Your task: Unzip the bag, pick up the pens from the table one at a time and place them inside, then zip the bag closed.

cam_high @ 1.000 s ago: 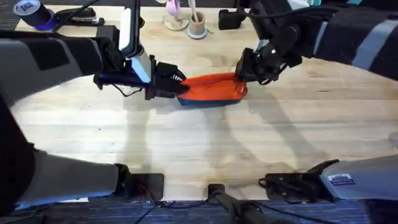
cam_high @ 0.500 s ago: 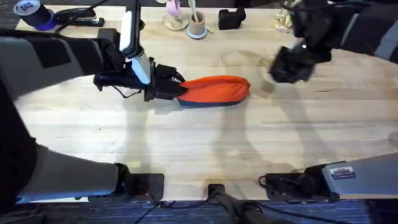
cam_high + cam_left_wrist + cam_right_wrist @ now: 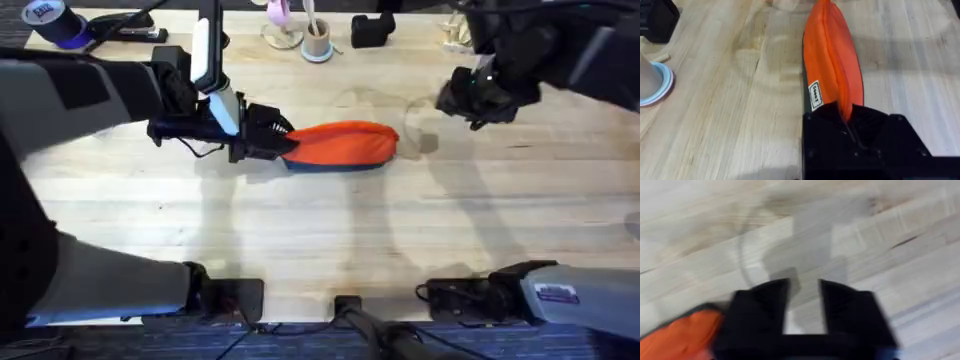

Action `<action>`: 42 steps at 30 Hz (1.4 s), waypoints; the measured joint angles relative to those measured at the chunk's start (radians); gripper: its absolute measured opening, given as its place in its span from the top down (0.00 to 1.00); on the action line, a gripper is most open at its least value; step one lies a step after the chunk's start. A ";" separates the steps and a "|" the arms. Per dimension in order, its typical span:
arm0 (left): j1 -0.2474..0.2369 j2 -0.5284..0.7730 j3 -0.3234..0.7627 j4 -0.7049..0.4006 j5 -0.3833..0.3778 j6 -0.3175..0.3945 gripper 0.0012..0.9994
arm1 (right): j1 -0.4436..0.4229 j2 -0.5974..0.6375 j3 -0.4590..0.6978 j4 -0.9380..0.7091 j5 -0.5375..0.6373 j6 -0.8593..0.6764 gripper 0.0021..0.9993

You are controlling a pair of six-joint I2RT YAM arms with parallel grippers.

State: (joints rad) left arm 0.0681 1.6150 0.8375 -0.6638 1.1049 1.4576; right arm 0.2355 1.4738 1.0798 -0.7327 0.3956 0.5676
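The left hand (image 3: 283, 143) is pinched on the near end of the orange-red pencil pouch (image 3: 342, 144), which lies lengthwise on the wooden counter (image 3: 320, 230) and stretches straight away from that hand's fingertips toward the far end. In the left wrist view the pouch (image 3: 832, 65) rises from between the black fingers (image 3: 830, 125) with its zipper seam running along the top ridge, a small white label on the side just beside the fingers, and a sliver of dark base showing along the lower edge. The zipper appears drawn shut along the visible length, though the part inside the grip is hidden. The right hand (image 3: 478, 97) hangs above the counter, well apart from the pouch's far end and off to the outer side of it, touching nothing; its two black fingers (image 3: 772, 300) stand spread with bare wood showing in the gap between them (image 3: 802, 297). In the right wrist view a corner of the pouch (image 3: 682, 332) shows beside and behind that hand. Beyond the left hand, toward the back edge of the counter, stand a small cup with pale sticks (image 3: 317, 42), a dark blocky object (image 3: 371, 29) and a roll of blue tape (image 3: 55, 22).
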 joint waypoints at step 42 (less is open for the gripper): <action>0.000 -0.254 0.061 -0.002 -0.179 -0.314 0.01 | 0.183 -0.305 0.000 -0.149 0.004 -0.168 0.00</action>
State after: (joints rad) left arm 0.0681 1.3615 0.8990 -0.6658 0.9260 1.1433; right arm 0.4187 1.1685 1.0801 -0.8816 0.3996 0.3993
